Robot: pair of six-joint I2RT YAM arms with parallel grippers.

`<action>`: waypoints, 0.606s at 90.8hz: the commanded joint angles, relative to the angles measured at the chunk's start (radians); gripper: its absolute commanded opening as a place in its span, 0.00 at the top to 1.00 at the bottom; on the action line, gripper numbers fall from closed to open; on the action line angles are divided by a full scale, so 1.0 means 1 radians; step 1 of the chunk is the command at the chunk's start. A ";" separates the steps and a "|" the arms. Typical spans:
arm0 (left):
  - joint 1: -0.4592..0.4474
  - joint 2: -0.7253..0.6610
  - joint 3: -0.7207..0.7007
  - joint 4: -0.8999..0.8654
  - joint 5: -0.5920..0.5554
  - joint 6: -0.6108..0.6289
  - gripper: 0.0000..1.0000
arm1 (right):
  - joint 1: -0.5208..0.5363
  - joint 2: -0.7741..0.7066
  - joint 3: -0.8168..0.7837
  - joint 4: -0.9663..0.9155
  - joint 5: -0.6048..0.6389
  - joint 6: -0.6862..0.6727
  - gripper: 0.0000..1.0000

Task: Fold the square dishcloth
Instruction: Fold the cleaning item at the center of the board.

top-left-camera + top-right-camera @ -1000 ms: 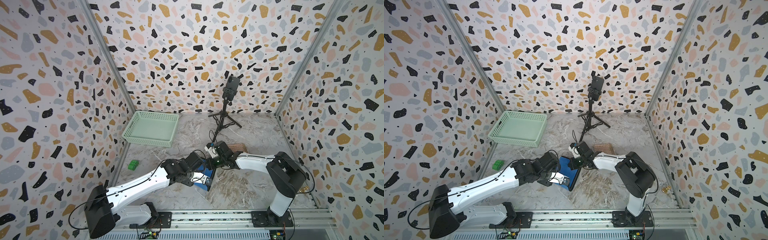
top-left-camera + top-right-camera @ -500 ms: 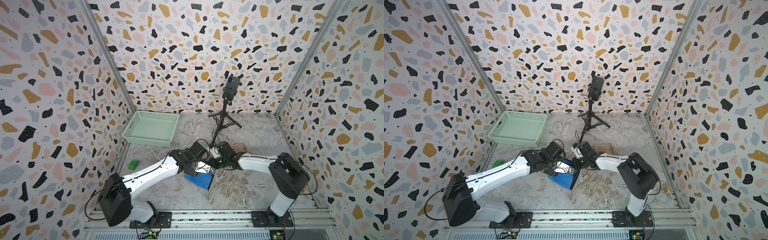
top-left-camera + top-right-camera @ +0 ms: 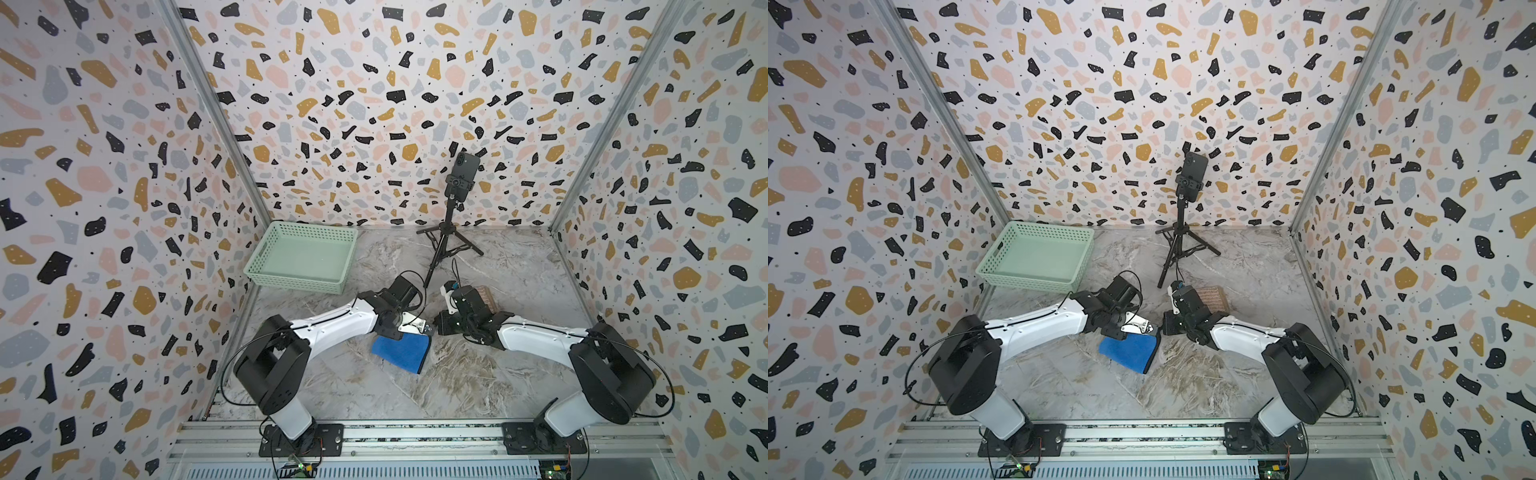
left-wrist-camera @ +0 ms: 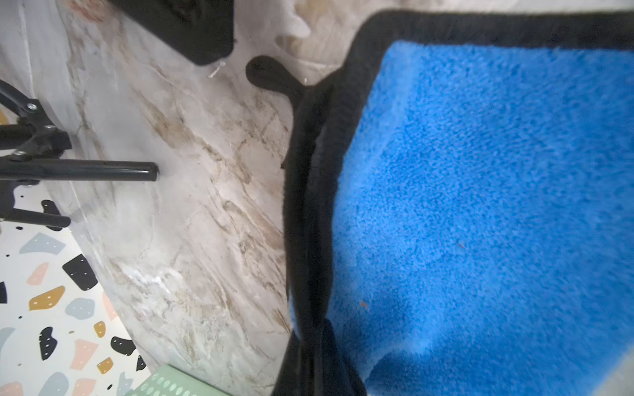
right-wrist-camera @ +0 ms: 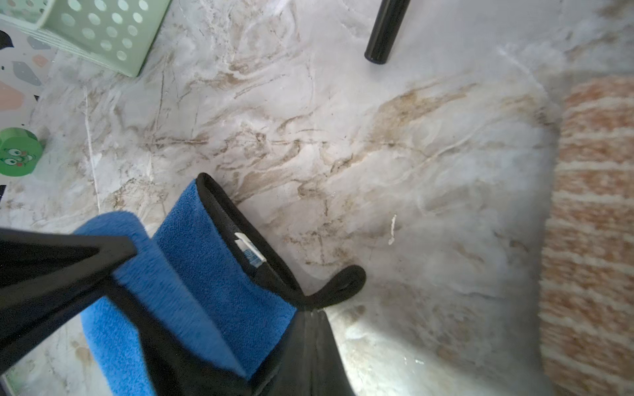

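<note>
Well, the blue dishcloth (image 3: 401, 353) lay near the middle of the desk (image 3: 465, 382), doubled over, with its black edge on the 3 o'clock side. Both arms reached in from 6 o'clock and met at the cloth's 1 o'clock corner.

The left hand (image 3: 422, 328) sat right on that corner, and its wrist hid the cloth's 12 o'clock edge. Its black fingers blended with the black edge, so I cannot tell if it pinched the cloth.

The right hand (image 3: 438, 328) was pressed together and held nothing. Its tip was just beside the cloth's little black loop (image 4: 267, 73), with a bit of desk showing between.

A green basket (image 3: 299, 284) stood at 10 o'clock from the cloth. A black tripod (image 3: 446, 245) with a phone (image 3: 463, 174) stood at 12 o'clock, one leg ending near the hands. A brown striped mat (image 3: 486, 297) lay at 2 o'clock, partly hidden behind the right arm. A small green toy (image 5: 17, 152) showed only in the right wrist view.
</note>
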 commanded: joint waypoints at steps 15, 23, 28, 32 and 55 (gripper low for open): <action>0.032 -0.022 0.027 0.160 -0.050 -0.032 0.27 | -0.003 -0.054 -0.012 0.008 0.046 -0.014 1.00; 0.032 -0.076 0.033 0.113 -0.055 -0.056 0.25 | -0.003 -0.087 -0.023 0.011 0.048 -0.011 1.00; 0.033 -0.111 0.038 0.060 -0.042 -0.084 0.24 | -0.003 -0.105 -0.032 0.018 0.035 0.007 1.00; 0.033 -0.133 0.039 0.021 -0.021 -0.110 0.23 | -0.003 -0.116 -0.040 0.033 0.004 0.028 1.00; 0.043 -0.089 -0.027 -0.015 0.077 -0.255 0.57 | 0.000 -0.100 -0.131 0.279 -0.256 0.291 1.00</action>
